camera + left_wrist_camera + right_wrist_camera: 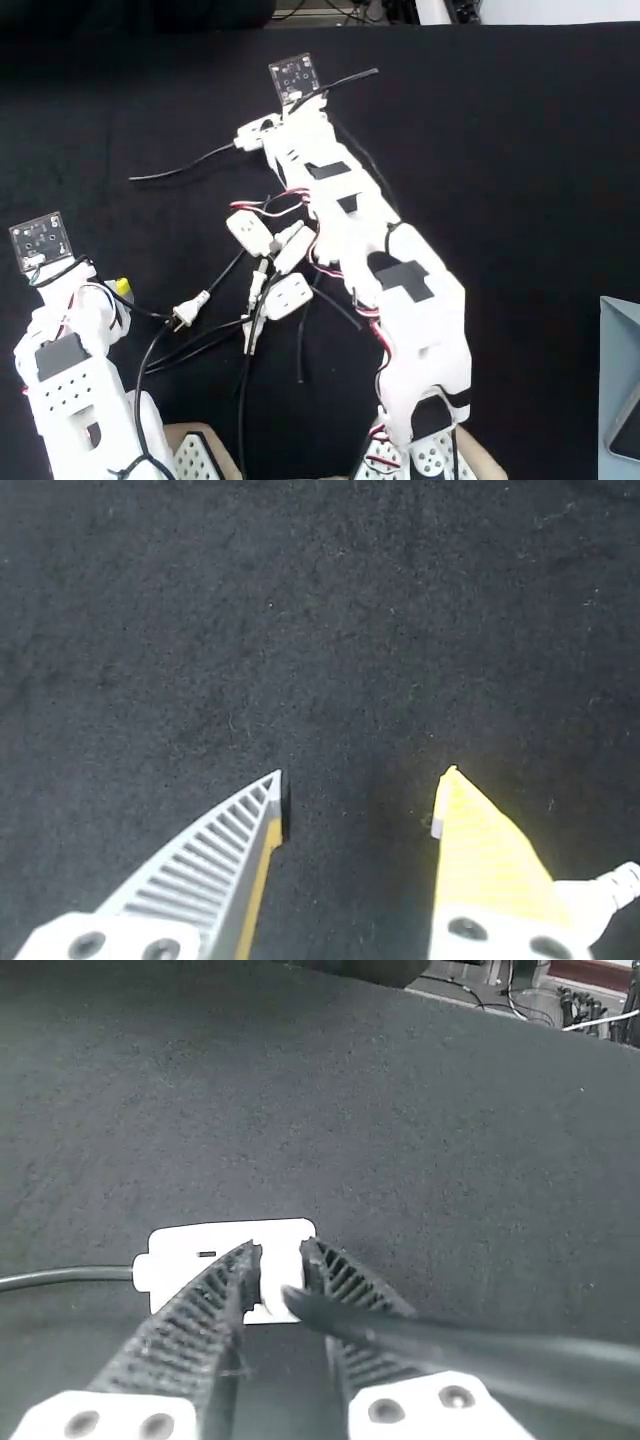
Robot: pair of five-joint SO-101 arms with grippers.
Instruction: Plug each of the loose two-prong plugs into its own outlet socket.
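My right gripper (280, 1250) is shut on a white two-prong plug (265, 1305) whose black cable (480, 1350) runs across in front of the fingers. The plug meets a white outlet socket (205, 1255) with a cord leading away. From above, that gripper (262, 130) and socket (247, 133) are at the far middle of the black table. My left gripper (360, 785) is open over bare cloth, at the near left (118, 290). A loose white plug (190, 312) on a black cable lies just to its right; its end shows by the yellow finger (620, 880).
Three more white sockets (250, 232) (292, 245) (288, 295) lie bunched mid-table, beside the right arm, among tangled black cables (245, 340). A grey box (620, 380) stands at the right edge. The black cloth (520, 150) is bare at the far right and far left.
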